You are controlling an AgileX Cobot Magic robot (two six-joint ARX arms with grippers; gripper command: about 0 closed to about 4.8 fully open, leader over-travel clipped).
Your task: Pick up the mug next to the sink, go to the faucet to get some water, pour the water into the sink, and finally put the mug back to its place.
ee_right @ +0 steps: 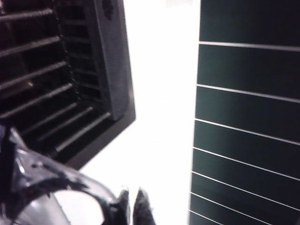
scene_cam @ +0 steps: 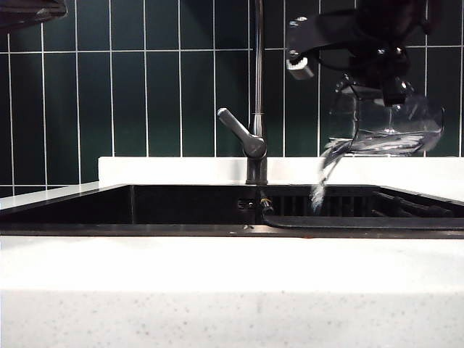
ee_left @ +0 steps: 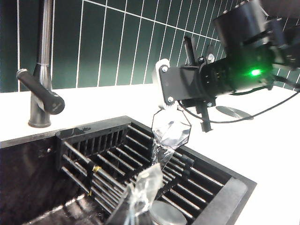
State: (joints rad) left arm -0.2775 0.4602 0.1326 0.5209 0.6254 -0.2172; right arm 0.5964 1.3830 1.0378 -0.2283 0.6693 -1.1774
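while the white table (scene_cam: 217,290) fills the foreground, the black sink (scene_cam: 87,206) lies behind it with its ribbed rack (ee_left: 122,154). above the rack the right gripper (ee_left: 176,101) is clamped on the tipped mug (scene_cam: 384,127), water spilling down. behind stands the faucet (scene_cam: 255,138). the left gripper is out of view, nearly closed.
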